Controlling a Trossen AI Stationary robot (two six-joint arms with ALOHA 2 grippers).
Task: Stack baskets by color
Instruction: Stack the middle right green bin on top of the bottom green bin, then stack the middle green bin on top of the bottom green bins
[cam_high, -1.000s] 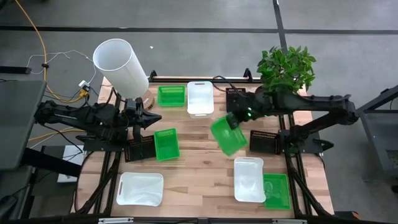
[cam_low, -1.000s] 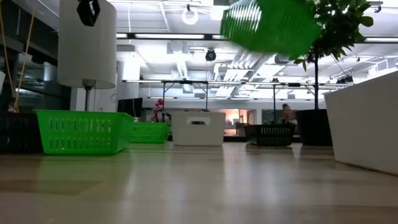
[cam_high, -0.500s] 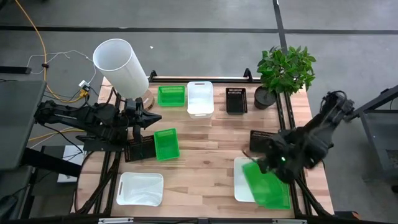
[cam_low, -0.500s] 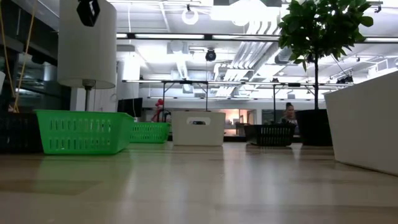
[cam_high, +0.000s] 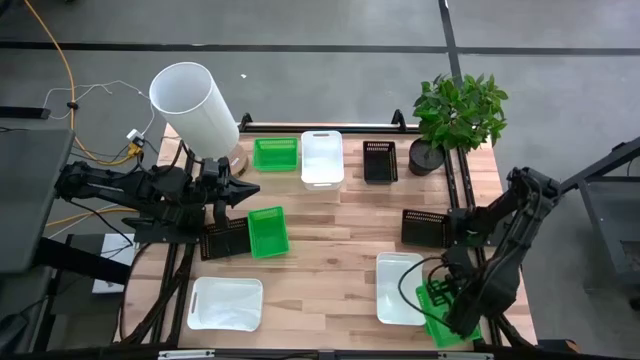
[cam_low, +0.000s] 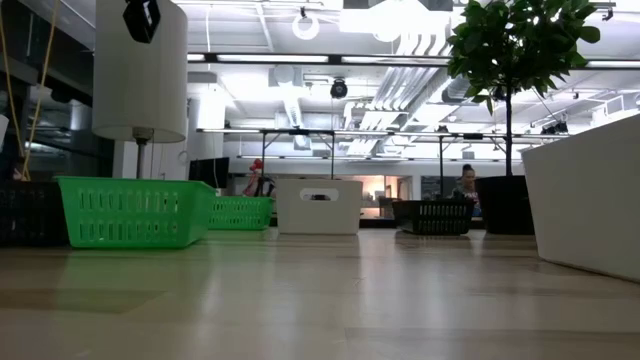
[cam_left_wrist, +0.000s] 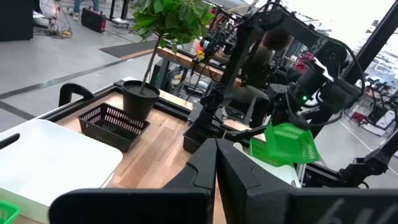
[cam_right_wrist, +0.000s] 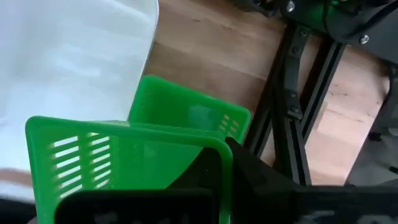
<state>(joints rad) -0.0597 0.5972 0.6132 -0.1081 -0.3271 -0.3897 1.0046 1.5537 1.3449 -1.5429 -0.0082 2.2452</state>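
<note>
**Lowering one green basket onto its twin**

Hovering at the table's near right corner, my right gripper (cam_right_wrist: 214, 171) is clamping the rim of a green basket (cam_right_wrist: 124, 162), tilted. Directly beneath it is lying the second green basket (cam_right_wrist: 186, 115), just beside the white basket (cam_high: 398, 288). Their long sides are looking roughly aligned, though I can't be sure. My left gripper (cam_left_wrist: 214, 165) is waiting pinched together, holding nothing, well apart.
</note>
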